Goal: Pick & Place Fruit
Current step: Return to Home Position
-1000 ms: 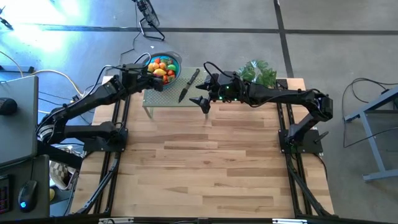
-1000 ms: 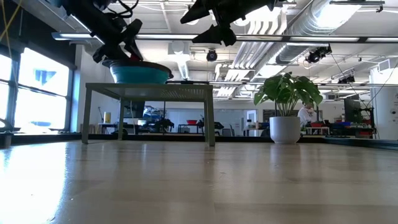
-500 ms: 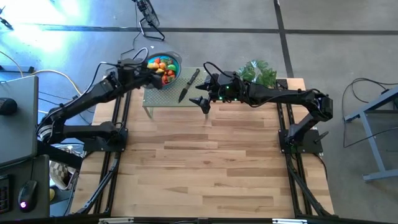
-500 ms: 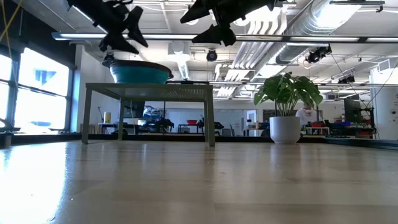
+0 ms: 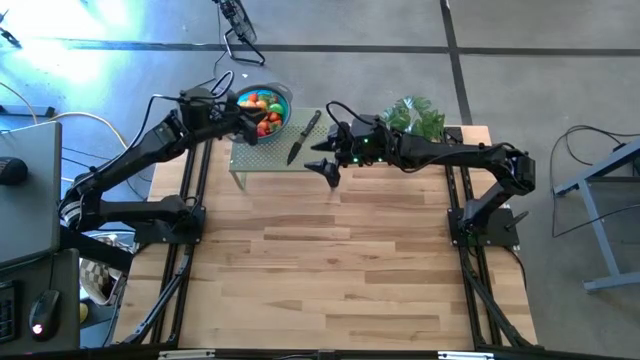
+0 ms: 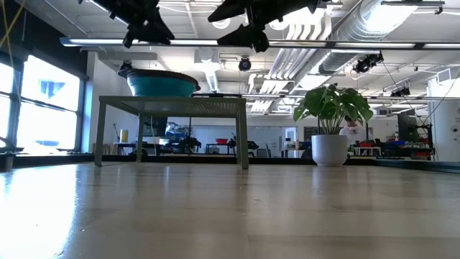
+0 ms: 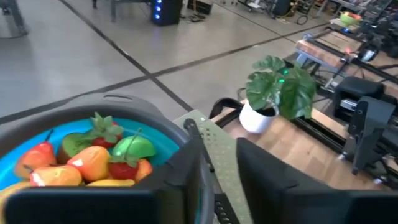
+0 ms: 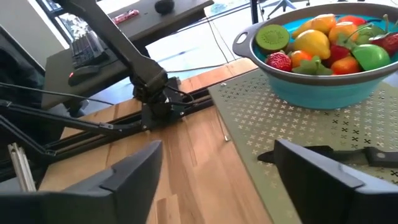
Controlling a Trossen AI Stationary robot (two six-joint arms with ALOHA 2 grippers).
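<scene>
High view gives us the whole layout: the fruit (image 5: 260, 104) sits heaped in the blue strainer bowl (image 5: 284, 98), and the bowl stands on the far left corner of the small green shelf (image 5: 265, 160) at the far edge of the wooden table (image 5: 330, 280). From the right wrist view we can pick out a green kiwi half, a yellow lemon, red strawberries and a green apple among the pieces (the rest lie too crowded to name). The left gripper (image 5: 240, 120) hangs over the bowl, and in the low view we see it well above the rim, touching nothing. Its fingers stand only a little apart with nothing between them, as the left wrist view shows. The right gripper (image 5: 325, 160) hovers over the shelf's near right corner, apart from the bowl, its two fingers splayed wide and empty. A black-handled knife (image 5: 303, 137) lies slanted on the shelf between the bowl and the right gripper. A leafy potted plant (image 5: 415, 115) stands on the table near the shelf's right end, on the far side of the right arm.
</scene>
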